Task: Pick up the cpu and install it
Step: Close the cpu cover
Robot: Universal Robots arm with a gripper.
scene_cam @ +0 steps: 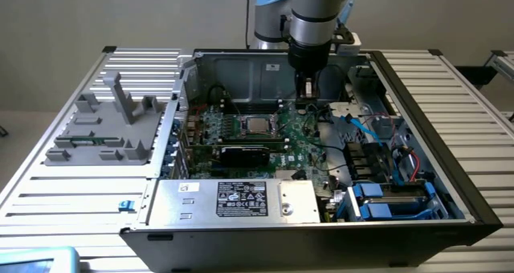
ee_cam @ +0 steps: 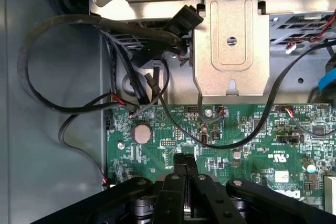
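The cpu, a shiny silver square, lies flat inside the metal-framed socket on the green motherboard of the open computer case. My gripper hangs low inside the case, toward the exterior view's right of the cpu and nearer the back wall, apart from it. In the wrist view the gripper has its black fingers pressed together with nothing between them. It hovers over the motherboard near a round coin battery.
Black cables loop over the board's edge beside a metal bracket. A black card lies in front of the socket, the power supply nearer still, and drive bays at the right. A grey fixture stands outside the case on the left.
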